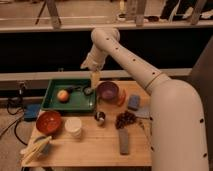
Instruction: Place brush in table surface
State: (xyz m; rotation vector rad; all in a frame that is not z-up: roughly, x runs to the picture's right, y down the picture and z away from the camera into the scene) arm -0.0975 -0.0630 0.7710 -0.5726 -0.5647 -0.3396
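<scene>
Single white arm (135,65) enters from lower right, well to the right of the green tray (52,91). Its long link rises leftward to a bent joint high above the tray's right rear corner. From that joint the wrist (93,59) drops steeply. Gripper (94,79) points down at a slant over the tray's right rear corner, near the back rim. Contact with the tray: cannot tell.

Blk brush (86,91) in tray (52,105), pale wood tbl (100,147), gripper (95,80) above
</scene>
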